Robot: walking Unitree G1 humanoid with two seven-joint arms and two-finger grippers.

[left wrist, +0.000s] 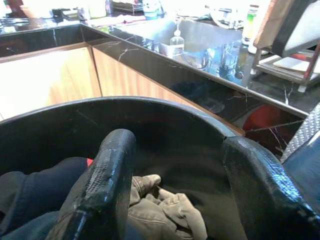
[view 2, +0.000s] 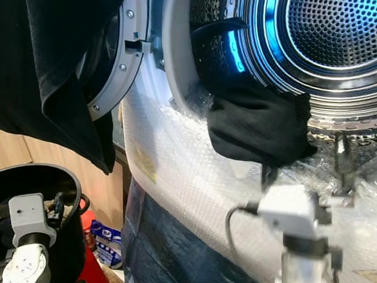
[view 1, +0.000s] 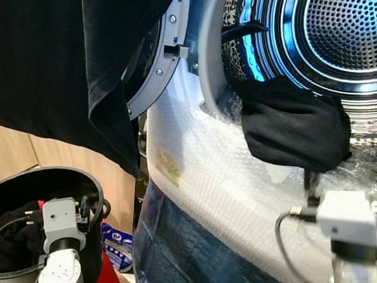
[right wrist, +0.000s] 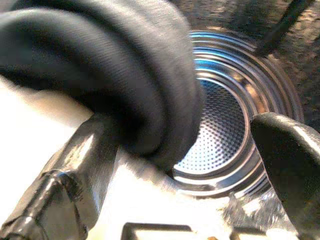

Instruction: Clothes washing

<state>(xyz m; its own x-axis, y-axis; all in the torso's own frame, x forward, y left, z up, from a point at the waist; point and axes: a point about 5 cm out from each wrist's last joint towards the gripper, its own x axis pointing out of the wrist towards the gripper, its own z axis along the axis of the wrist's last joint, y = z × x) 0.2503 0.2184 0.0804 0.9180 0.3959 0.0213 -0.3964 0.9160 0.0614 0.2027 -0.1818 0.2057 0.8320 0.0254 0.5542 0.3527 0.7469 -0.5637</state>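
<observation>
While a large black cloth (view 1: 65,55) hangs across the upper left of the head views, the left gripper (left wrist: 175,200) sits low at the left over a black laundry bucket (view 1: 17,188), its two black fingers (left wrist: 107,185) spread apart with nothing between them. Inside the bucket lie dark clothes (left wrist: 35,190) and a crumpled beige garment (left wrist: 160,210). Beyond its rim, the left wrist view shows a dark marble counter (left wrist: 150,55) with a sink (left wrist: 185,35). Next comes the open washer door (view 1: 158,62), then the machine's front, wrapped in bubble wrap (view 1: 199,174). A black garment (view 1: 293,123) droops over the lower lip of the washer opening, half inside and half out. Behind it gleams the perforated steel drum (view 1: 351,30), lit blue. The right gripper (right wrist: 190,165) is just below the garment, fingers spread, one finger touching the cloth's underside.
</observation>
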